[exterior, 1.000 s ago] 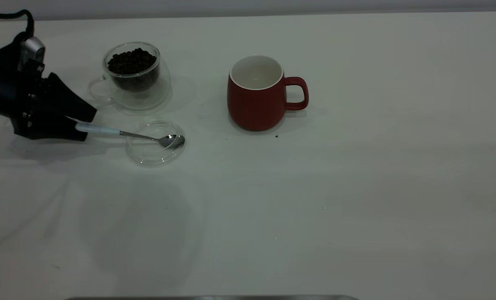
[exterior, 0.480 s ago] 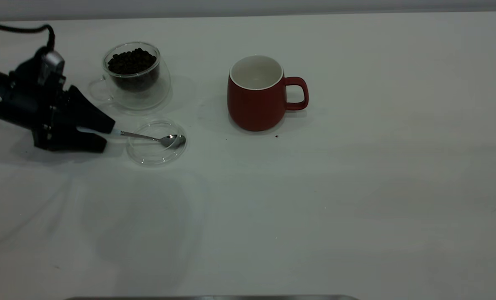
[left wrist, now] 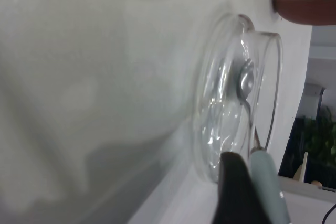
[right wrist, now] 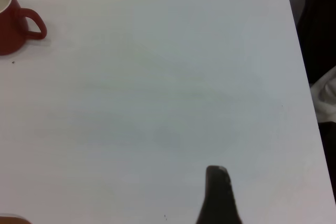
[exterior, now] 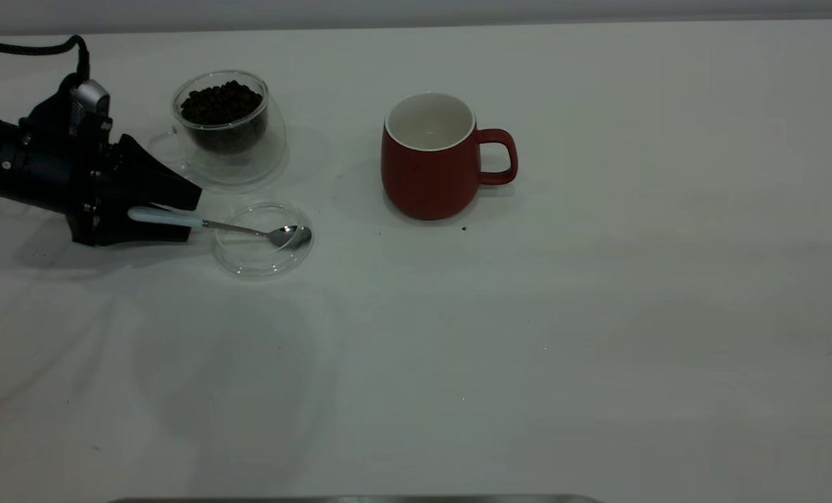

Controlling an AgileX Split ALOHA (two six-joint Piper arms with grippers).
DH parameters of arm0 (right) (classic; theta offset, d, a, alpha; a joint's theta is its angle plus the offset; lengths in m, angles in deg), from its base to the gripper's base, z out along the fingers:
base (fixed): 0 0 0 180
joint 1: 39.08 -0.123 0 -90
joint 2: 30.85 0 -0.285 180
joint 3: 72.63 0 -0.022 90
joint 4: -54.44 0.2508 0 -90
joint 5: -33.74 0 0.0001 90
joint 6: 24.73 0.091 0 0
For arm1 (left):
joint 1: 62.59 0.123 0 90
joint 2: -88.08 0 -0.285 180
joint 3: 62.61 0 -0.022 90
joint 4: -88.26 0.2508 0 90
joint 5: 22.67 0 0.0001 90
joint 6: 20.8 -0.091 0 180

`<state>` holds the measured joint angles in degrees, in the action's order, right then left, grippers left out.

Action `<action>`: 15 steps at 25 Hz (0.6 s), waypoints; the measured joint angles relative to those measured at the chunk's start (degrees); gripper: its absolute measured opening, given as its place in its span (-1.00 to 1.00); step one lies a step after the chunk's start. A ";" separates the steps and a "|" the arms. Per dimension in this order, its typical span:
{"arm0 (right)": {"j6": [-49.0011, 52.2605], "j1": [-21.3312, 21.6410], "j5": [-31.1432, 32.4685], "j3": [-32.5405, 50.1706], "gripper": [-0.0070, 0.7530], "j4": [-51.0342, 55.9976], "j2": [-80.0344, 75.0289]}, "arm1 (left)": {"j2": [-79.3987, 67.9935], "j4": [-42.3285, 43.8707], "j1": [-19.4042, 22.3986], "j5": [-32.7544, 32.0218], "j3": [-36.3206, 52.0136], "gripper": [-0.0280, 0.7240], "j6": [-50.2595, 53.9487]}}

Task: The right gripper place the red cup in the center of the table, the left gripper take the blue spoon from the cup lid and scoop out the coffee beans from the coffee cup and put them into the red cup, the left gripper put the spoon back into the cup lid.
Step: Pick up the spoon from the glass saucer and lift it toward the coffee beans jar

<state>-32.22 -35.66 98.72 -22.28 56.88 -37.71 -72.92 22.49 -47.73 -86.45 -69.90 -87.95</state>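
The red cup (exterior: 429, 164) stands upright and empty near the middle of the table (exterior: 527, 349), its handle to the right; it also shows in the right wrist view (right wrist: 10, 22). The coffee cup (exterior: 225, 126) holds the coffee beans (exterior: 220, 103) at the back left. The blue spoon (exterior: 178, 219) lies with its bowl in the cup lid (exterior: 262, 241) and its handle sticking out to the left. My left gripper (exterior: 188, 215) is low at the table with its jaws open on either side of the handle (left wrist: 268, 182). My right gripper (right wrist: 218, 195) is far right of the red cup, over bare table.
A loose crumb (exterior: 464, 228) lies just in front of the red cup. The table's right edge (right wrist: 302, 77) runs close to the right gripper. A dark strip (exterior: 353, 499) lines the front edge.
My left gripper has slid right along the table toward the lid, and its jaws now stand around the spoon handle. The spoon, lid and both cups have not moved.
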 joint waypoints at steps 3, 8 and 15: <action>0.00 0.00 0.00 0.00 0.57 0.00 0.00 | 0.00 0.00 0.00 -0.12 0.00 0.19 0.00; 0.06 0.00 0.00 0.00 0.57 0.00 0.00 | 0.00 0.00 0.00 -0.17 0.00 -0.17 0.00; 0.06 0.00 0.00 0.00 0.57 0.00 0.00 | 0.00 0.00 0.00 -1.12 0.00 -0.48 0.00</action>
<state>-32.15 -35.66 98.72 -22.28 56.88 -37.71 -72.92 22.49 -47.73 -87.58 -69.90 -87.95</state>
